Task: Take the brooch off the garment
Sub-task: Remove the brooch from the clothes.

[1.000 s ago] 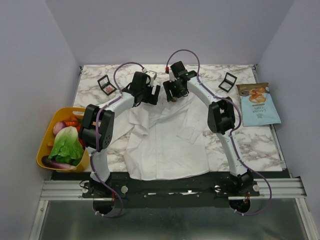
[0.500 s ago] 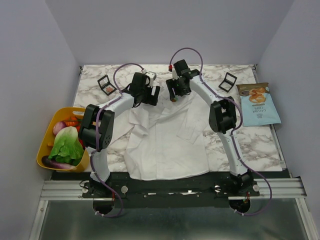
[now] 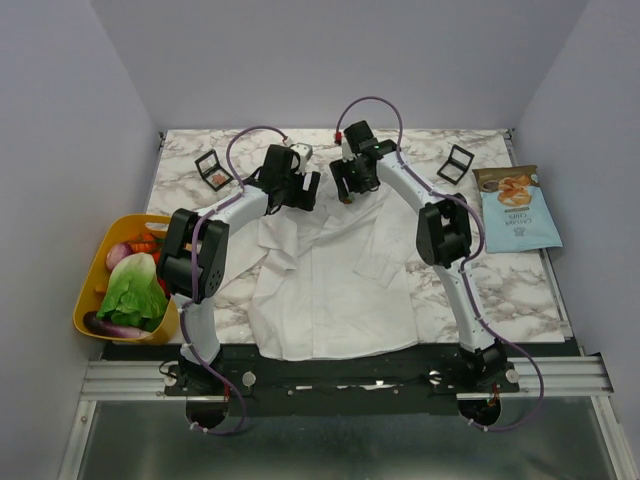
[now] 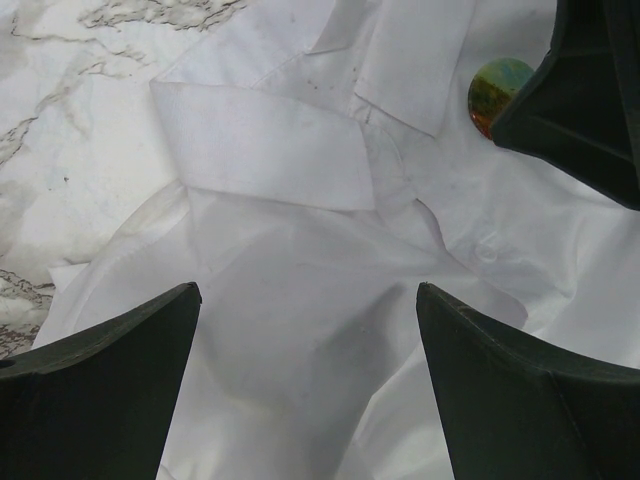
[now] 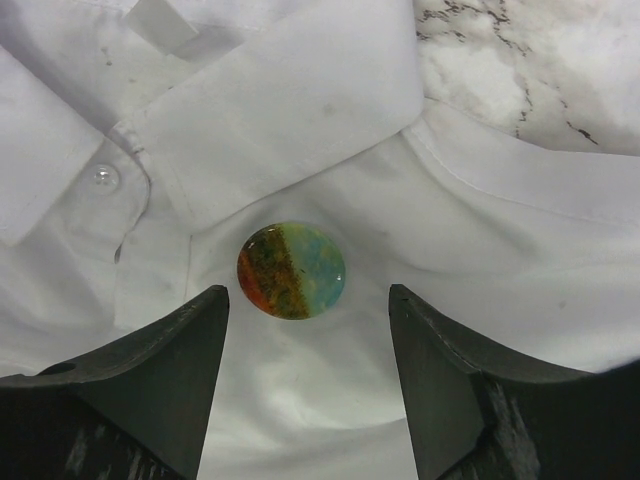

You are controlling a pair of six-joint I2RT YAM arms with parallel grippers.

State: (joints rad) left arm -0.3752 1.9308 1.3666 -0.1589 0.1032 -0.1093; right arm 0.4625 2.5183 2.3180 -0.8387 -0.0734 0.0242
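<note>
Both arms stretch to the far end of the marble table, wrists tipped down over the collar of the garment. The right gripper spreads wide and empty, its fingers on either side of the brooch, which sits just under the collar flap. The left gripper gapes empty nearby. Grey walls close in on three sides.

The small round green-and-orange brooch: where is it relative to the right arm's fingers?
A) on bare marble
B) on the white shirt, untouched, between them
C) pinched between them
B: the round green-and-orange brooch lies on the white fabric shirt with a gap to each of the right fingers.
</note>
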